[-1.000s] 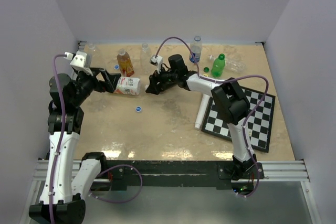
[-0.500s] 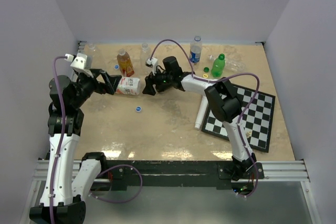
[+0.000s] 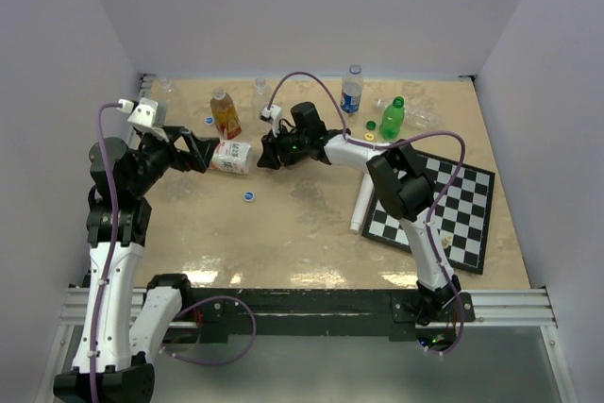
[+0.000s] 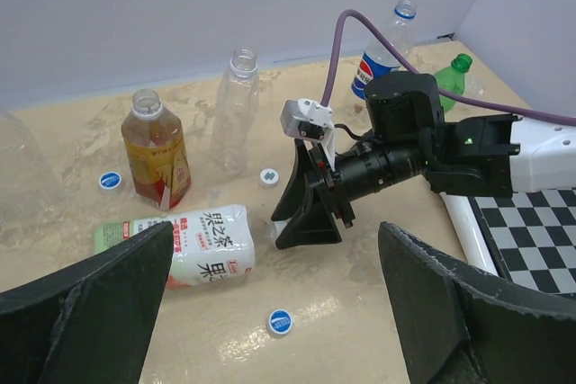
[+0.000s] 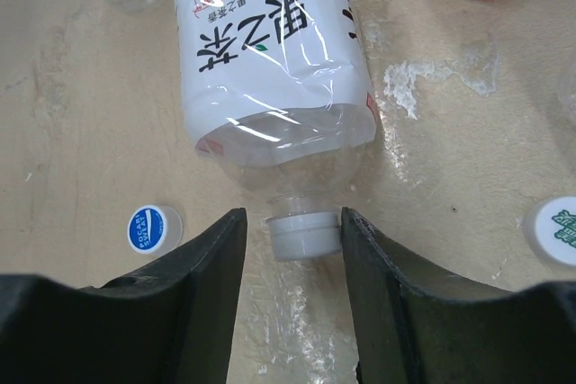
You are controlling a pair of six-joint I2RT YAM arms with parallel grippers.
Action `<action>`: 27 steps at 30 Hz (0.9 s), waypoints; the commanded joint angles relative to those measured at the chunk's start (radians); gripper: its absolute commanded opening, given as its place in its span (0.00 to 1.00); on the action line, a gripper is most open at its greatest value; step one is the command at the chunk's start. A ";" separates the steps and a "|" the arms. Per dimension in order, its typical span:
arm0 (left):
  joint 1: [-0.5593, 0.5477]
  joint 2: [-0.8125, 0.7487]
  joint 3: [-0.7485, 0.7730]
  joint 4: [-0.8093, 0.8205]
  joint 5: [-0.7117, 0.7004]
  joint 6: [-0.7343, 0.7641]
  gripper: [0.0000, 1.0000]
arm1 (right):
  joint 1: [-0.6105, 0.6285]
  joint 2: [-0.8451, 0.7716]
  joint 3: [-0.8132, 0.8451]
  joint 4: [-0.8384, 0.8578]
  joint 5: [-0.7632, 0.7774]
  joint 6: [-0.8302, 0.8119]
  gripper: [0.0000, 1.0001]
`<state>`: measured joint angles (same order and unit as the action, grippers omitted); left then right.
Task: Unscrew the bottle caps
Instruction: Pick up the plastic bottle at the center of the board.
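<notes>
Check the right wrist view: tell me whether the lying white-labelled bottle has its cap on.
Yes, a small white round plastic cap sits on the neck of the lying white-labelled clear plastic bottle.

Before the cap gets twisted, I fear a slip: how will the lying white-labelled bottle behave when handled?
Its clear part looks empty, so the bottle is probably light. Lying on its round side, it may roll or spin as the cap is turned.
</notes>
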<state>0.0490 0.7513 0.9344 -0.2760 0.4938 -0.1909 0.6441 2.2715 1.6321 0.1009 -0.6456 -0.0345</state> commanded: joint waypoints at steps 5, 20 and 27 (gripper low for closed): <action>-0.006 -0.018 -0.006 0.004 0.025 0.005 1.00 | 0.005 0.028 0.051 -0.020 0.023 -0.019 0.59; -0.006 -0.035 -0.016 -0.009 0.037 0.008 1.00 | 0.006 0.016 0.066 -0.061 -0.019 -0.071 0.18; -0.017 -0.035 -0.003 -0.018 0.063 0.028 0.99 | 0.005 -0.095 0.043 -0.167 -0.014 -0.188 0.00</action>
<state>0.0456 0.7254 0.9180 -0.2974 0.5217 -0.1871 0.6476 2.3047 1.6669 0.0223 -0.6487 -0.1257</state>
